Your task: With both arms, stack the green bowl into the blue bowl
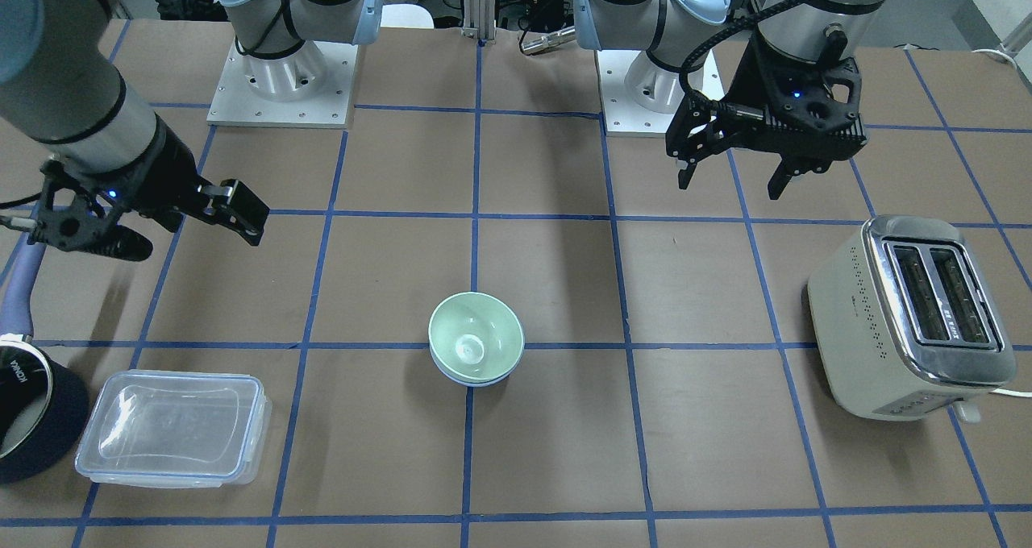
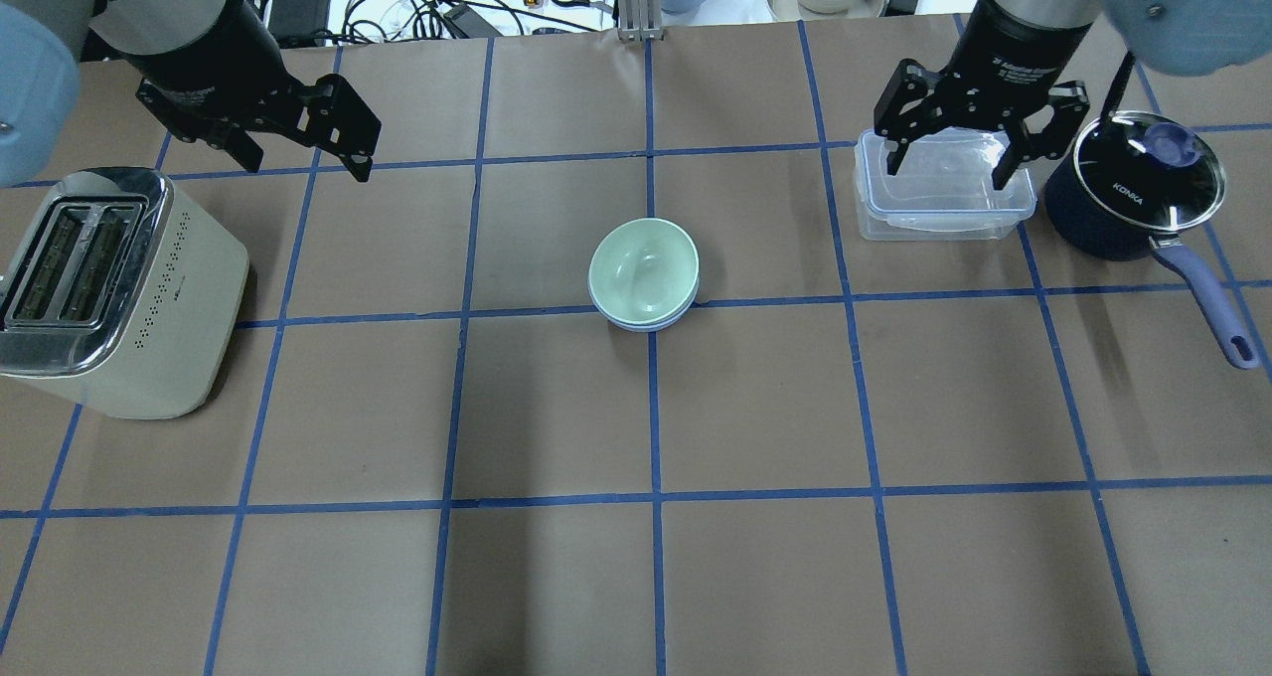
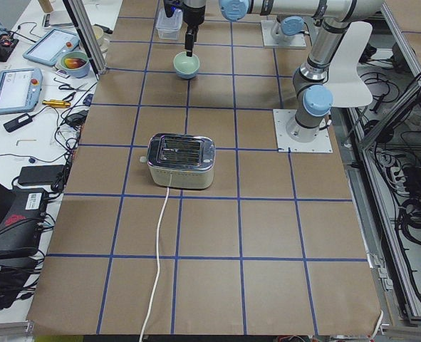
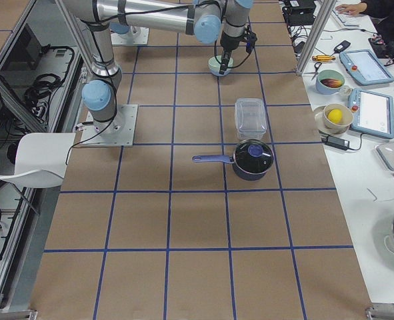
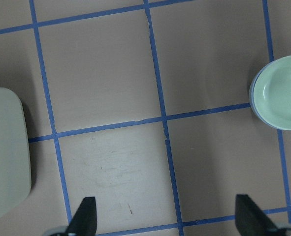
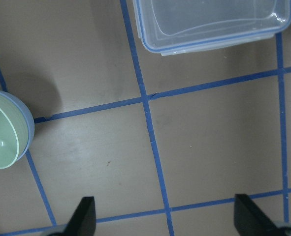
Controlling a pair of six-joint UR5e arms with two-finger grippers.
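Green bowl (image 1: 476,338) is sitting inside the blue bowl (image 6: 31,130), both upright on the desk (image 2: 755,408), pretty much on a crossing of the blue tape lines. The green one is a pale mint color, plain and matte, with a little round bump visible at the bottom of the inside. It's a touch wider, so all you get of the blue one is a thin periwinkle band peeking out under the green rim. The stack looks level and nothing is touching it.

Both arms are up off the desk and well clear of the bowls, one on each side, so the stack sits down low between the two grippers. The left gripper (image 1: 731,184) hangs with its fingers pointing down and spread wide apart, holding nothing. In its wrist view the bowls are way off past one fingertip, and the toaster (image 2: 119,288) pokes in past the other side. The right gripper (image 2: 947,174) is also spread wide and empty. From the front view that arm looks more slanted, but with the gripper pointing nearly straight down. The clear plastic container (image 2: 944,214) sits well below and just ahead of its fingers, and the dark blue saucepan (image 2: 1133,189) is right beside the container, on the side away from the bowls. In the right wrist view the bowls are off at the edge, well apart from the fingertips.
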